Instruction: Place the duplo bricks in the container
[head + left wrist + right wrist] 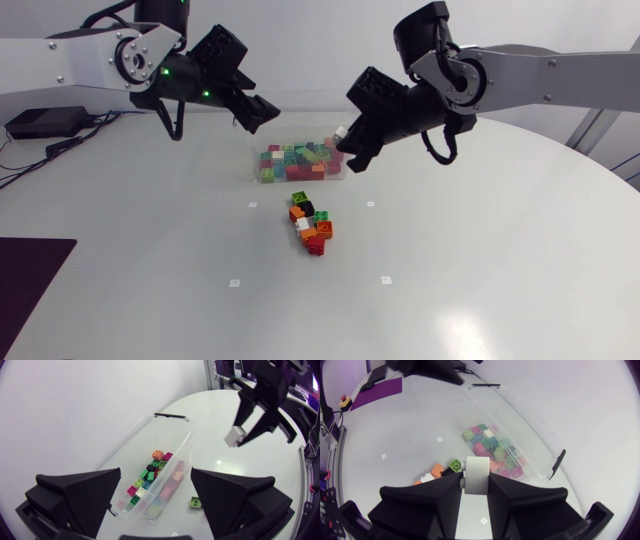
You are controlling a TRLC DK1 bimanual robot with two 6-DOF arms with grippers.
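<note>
A clear plastic container point(300, 165) stands at the back middle of the table with several coloured duplo bricks point(297, 160) inside. A small pile of bricks point(310, 225) in orange, green, black, white and red lies on the table in front of it. My left gripper point(260, 115) hangs open over the container's left end; in the left wrist view its fingers point(85, 495) stand wide with the container point(172, 427) below them. My right gripper point(347, 142) is shut on a white brick point(341, 131) above the container's right end, the white brick point(476, 475) sitting between its fingers.
A green brick point(195, 503) of the pile lies nearest the container wall. Small white markers point(234, 283) dot the table. A dark purple mat point(25, 275) lies at the front left edge and a black box point(45, 122) at the back left.
</note>
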